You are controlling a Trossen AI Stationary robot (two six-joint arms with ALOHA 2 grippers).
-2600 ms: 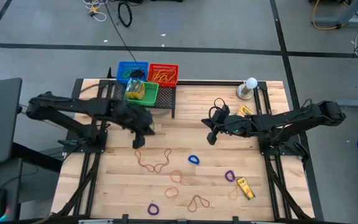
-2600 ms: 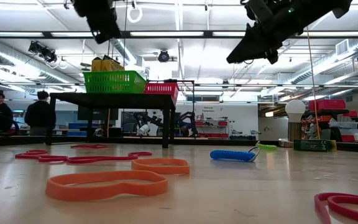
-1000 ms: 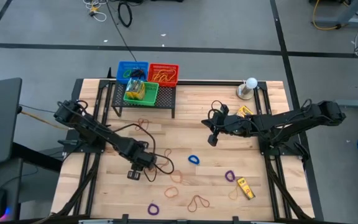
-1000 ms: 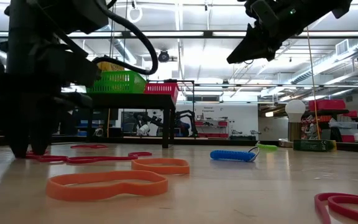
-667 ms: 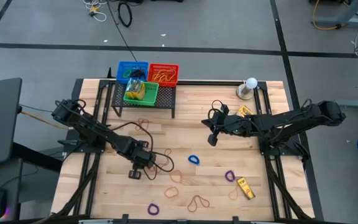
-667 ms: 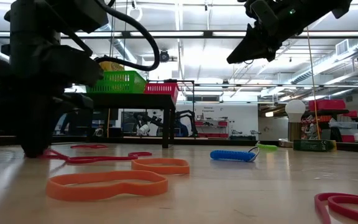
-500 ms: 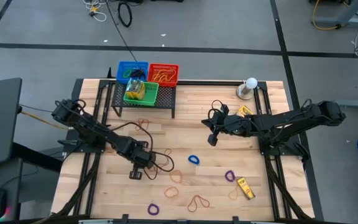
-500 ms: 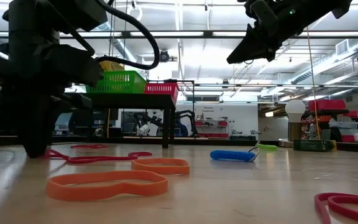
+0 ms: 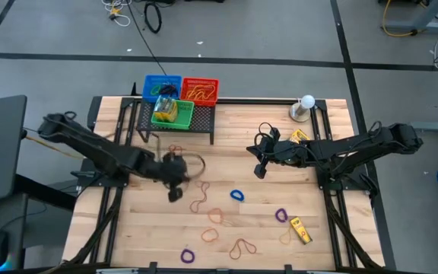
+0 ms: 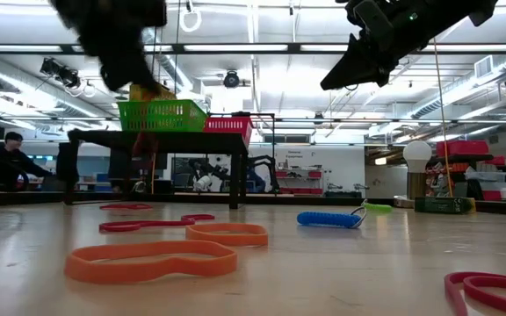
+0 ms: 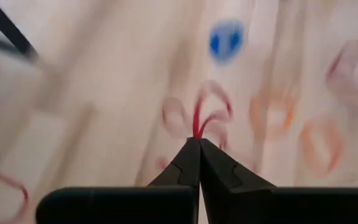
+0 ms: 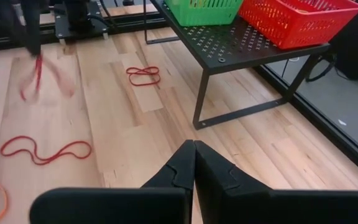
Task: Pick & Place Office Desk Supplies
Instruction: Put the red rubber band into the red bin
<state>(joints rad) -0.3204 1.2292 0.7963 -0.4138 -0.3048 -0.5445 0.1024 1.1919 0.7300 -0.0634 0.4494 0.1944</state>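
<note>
Right now I am seeing the left gripper (image 9: 175, 192) hanging above the left half of the desk (image 9: 333, 114), fingers clenched on a red rubber band (image 11: 197, 118) that is dangling from the tips over the wood. The lifted band (image 9: 192, 163) is showing as a thin loop beside the gripper in the high view, well clear of the desk's edges. The right gripper (image 9: 258, 169) is hanging pinched shut on nothing near the middle of the desk, raised well above it in the low view. Open wood is lying between the two grippers and along the left edge; the near edge is busier. At the far edge a black rack (image 9: 204, 118) is carrying three baskets: one blue (image 9: 152, 81), one red (image 9: 211, 93), one green (image 9: 186, 116). I am counting two yellow crayon boxes on the desk, one (image 9: 300, 230) toward the near right corner and one (image 9: 300, 136) partly hidden behind the right arm. Loose bands on the wood: one blue band (image 9: 237, 195), two purple ones (image 9: 280, 215) (image 9: 187, 256), and several brown and orange loops (image 9: 211, 217) that I cannot count surely. A white ball on a base (image 9: 303, 107) is standing by the far right corner. A person (image 10: 7, 161) is sitting in the room beyond.
</note>
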